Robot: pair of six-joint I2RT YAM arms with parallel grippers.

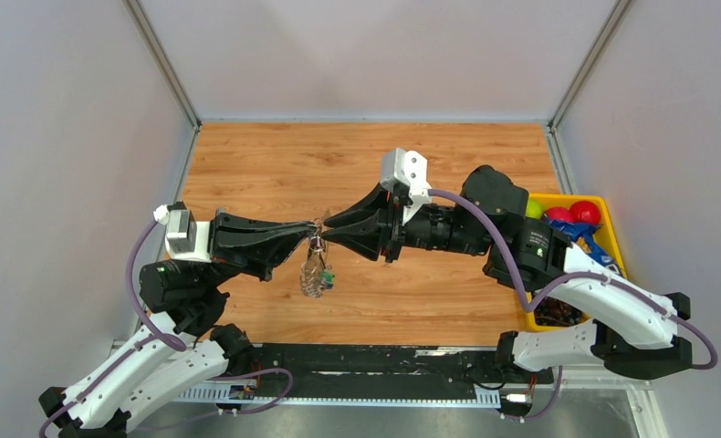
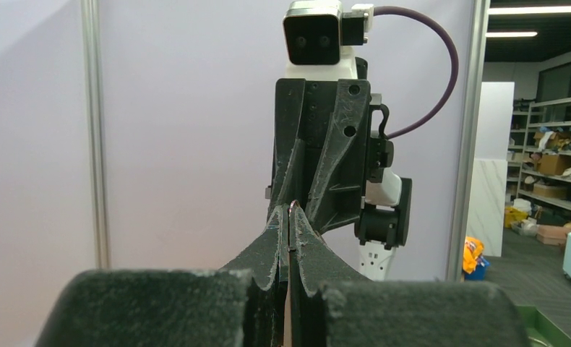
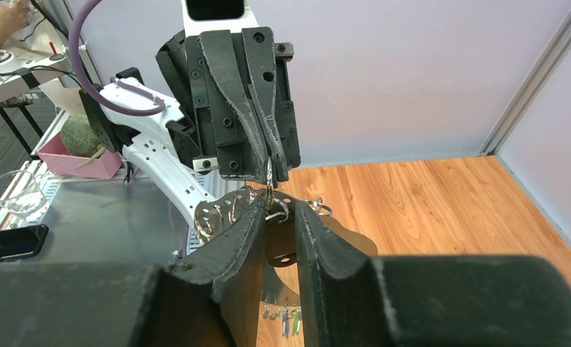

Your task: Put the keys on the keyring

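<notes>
My left pincer point(image 2: 288, 233) was clenched. Its two fingers were pressed flat together on a thin sliver of wire, which I took for the upper rim of the keyring point(image 1: 315, 270). My right pincer point(image 3: 279, 215) was closed down to a narrow gap, and it held no key. It was about to close on the keyring held by the left.

The two pincers met tip to tip in mid-air, the left reaching in from the left and the right from the right, on nearly one line. Everything turned on that line. From my right pincer the ring wire stood upright, touching or just beside its tips on their left. So the right pincer had only to close to catch the wire. The right arm was the one placed to take over the keyring, while the left only had to hold firm until then.

The loop's long axis hung straight down from the pinch toward the worktop point(image 1: 275, 164) without touching it. Short chain bits and a small green tag point(image 1: 329, 278) dangled at its lower end. In the right wrist view a few round silvery pieces with holes point(image 3: 217, 213) showed just left of the tips. I could not tell whether these were keys already on the ring.
</notes>
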